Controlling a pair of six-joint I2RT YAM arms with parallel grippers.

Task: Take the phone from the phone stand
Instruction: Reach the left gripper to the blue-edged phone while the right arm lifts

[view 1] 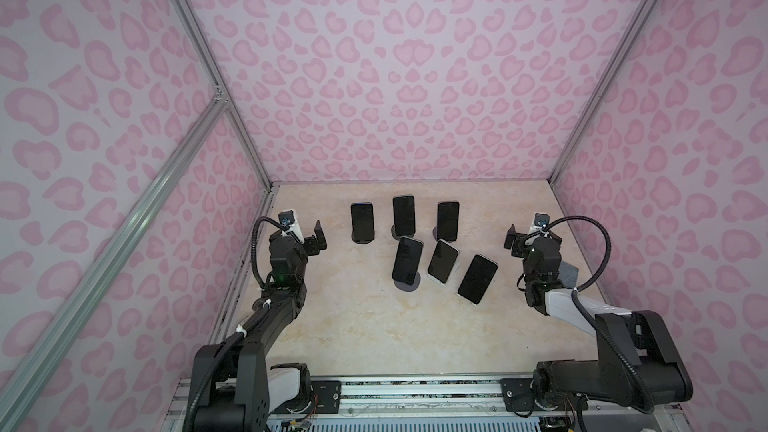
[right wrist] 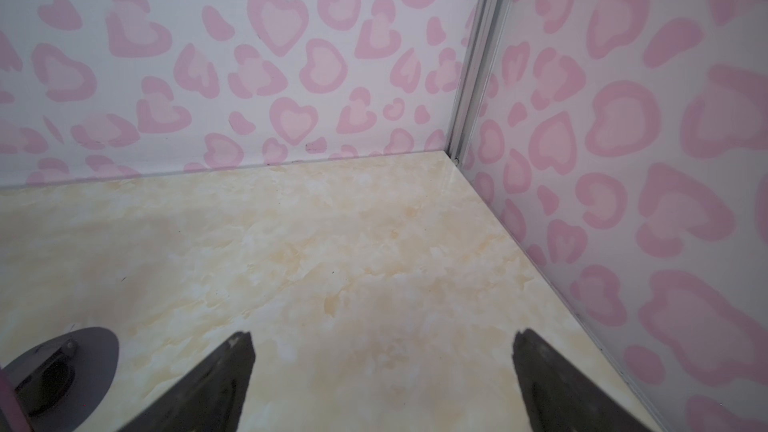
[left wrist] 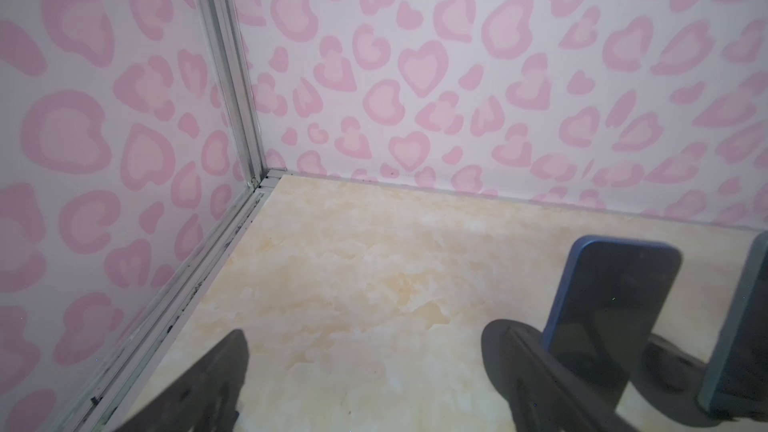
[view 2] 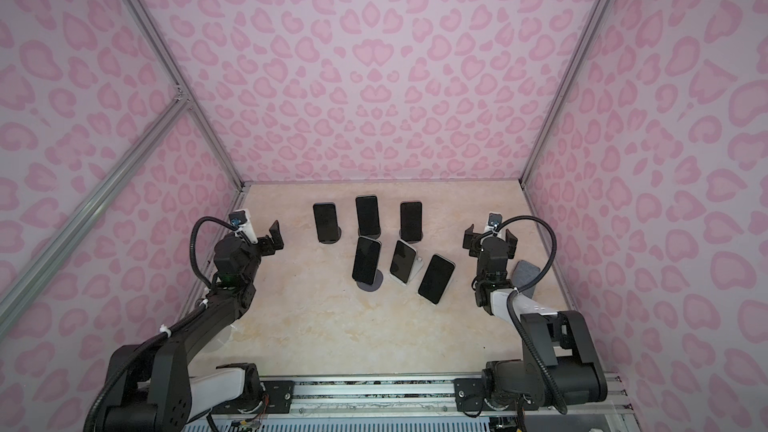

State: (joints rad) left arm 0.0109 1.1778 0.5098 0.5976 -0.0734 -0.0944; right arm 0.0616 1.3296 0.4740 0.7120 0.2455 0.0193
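**Workcell, top and wrist views.** Pink heart-patterned walls (view 1: pixel 415 76) enclosed a beige marbled table (view 1: pixel 353 334). The left arm (view 1: pixel 278 297) and right arm (view 1: pixel 540 280) stood at opposite sides of it, well apart. Between them, six phones (view 1: pixel 404 214) leaned with dark screens in two rows of three, the front row skewed rightward. Dark round stands (view 1: pixel 363 239) carried the back phones. A white stand (view 1: pixel 441 280) carried the middle front phone (view 1: pixel 442 261). The left gripper (view 1: pixel 316 239) and right gripper (view 2: pixel 490 238) were spread wide, holding nothing and clear of every phone. In the left wrist view, the blue-edged phone (left wrist: pixel 611 305) sat on its stand just beside one finger (left wrist: pixel 523 351).
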